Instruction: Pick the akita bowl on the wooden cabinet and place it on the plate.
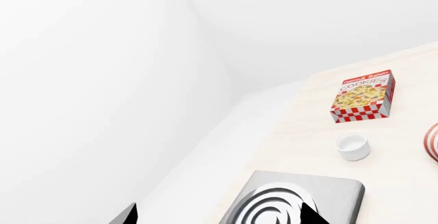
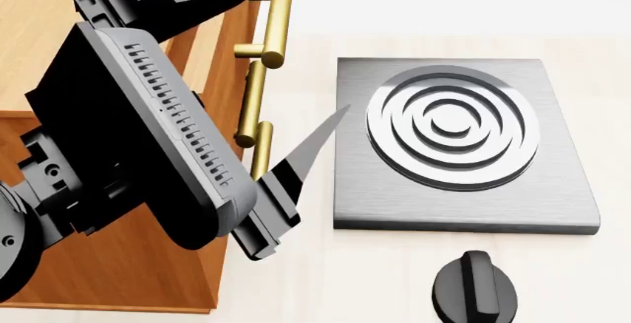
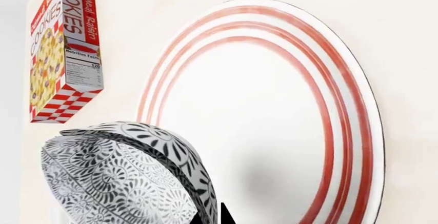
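Akita bowl (image 3: pixel 130 178), patterned in a dark net, hangs tilted at the right gripper's (image 3: pixel 217 215) dark fingertips, apparently pinched by its rim, though the grip is mostly cut off. It sits just over the near rim of the plate (image 3: pixel 342 147), whose red-ringed white face lies bare and open. A cookie box (image 3: pixel 65 49) stands beyond the plate, near the tabletop's far edge. In the left wrist view a small white cup (image 1: pixel 352 146) sits between that box and the grey burner (image 1: pixel 301 198). The left gripper (image 2: pixel 276 94) hovers spread wide by the wooden cabinet (image 2: pixel 40 12), beside its brass handles (image 2: pixel 266 49).
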Motion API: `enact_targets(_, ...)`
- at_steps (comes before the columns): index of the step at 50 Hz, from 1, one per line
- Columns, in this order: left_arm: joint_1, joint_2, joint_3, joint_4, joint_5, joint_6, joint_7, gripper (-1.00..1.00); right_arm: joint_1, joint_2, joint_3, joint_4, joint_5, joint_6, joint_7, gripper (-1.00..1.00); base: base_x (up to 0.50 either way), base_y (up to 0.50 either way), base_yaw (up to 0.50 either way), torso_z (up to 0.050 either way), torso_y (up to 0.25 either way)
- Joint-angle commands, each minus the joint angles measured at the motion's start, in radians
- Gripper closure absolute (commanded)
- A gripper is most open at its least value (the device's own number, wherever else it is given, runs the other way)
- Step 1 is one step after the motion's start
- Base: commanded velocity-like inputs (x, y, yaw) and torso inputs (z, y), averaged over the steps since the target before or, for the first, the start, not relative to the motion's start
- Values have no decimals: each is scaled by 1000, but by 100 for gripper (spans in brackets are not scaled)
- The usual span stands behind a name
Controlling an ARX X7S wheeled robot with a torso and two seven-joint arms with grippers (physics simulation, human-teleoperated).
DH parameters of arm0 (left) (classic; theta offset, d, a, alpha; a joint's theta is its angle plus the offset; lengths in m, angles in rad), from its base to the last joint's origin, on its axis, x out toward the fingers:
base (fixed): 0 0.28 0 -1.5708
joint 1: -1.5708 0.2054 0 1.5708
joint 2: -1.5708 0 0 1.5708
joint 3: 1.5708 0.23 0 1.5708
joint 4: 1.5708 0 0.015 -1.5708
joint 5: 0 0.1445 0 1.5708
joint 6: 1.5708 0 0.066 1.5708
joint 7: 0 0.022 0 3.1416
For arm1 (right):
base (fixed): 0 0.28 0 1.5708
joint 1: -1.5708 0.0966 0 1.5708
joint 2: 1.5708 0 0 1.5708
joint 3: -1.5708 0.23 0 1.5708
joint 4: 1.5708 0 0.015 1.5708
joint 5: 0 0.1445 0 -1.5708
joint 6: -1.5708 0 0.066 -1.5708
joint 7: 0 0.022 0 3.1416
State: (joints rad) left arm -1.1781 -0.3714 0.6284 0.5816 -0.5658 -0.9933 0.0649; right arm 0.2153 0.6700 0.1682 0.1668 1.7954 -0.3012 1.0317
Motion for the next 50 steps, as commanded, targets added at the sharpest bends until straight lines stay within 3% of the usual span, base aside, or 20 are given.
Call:
enact_targets(1, 9, -5, -1, -1, -3, 8, -4, -100, 10, 1, 0, 3, -14, 10, -6, 100, 0, 0, 0, 0, 0)
enact_targets(47, 12, -17, 4, -6, -14, 22, -12, -100, 1, -17, 14, 9, -15, 1, 2, 100, 0, 0, 0, 0, 0)
enact_targets(48, 14, -18, 5, -7, -13, 24, -13, -100, 1, -18, 15, 8, -13, 2, -4, -100, 0, 0, 0, 0, 0)
enact_targets(50, 17, -19, 9, -7, -10, 28, -13, -100, 0, -17, 15, 7, -15, 1, -5, -100, 0, 0, 0, 0, 0)
